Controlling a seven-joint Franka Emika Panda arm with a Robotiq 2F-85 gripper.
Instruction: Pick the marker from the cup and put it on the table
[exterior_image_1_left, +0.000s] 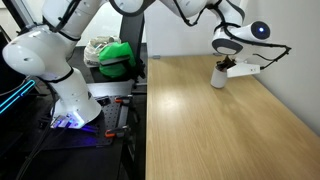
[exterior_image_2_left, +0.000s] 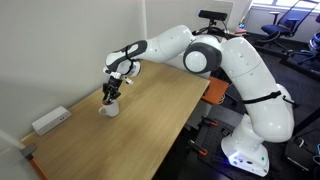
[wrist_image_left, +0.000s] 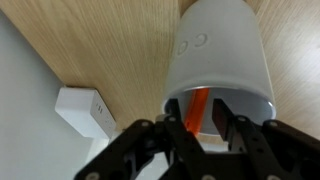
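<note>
Up close, the gripper (wrist_image_left: 201, 120) has its two black fingers (wrist_image_left: 180, 128) part open around the marker (wrist_image_left: 199, 100), not yet closed on the orange shaft. Just past the fingertips, the marker runs down into the mouth of the cup (wrist_image_left: 220, 50), so it is not out yet. The white cup stands upright on the table (wrist_image_left: 110, 40), close to the edge along the wall. A white box (wrist_image_left: 85, 112) lies on the table near the cup. In an exterior view, the arm (exterior_image_2_left: 200, 55) reaches across the table, with the gripper directly above the cup.
</note>
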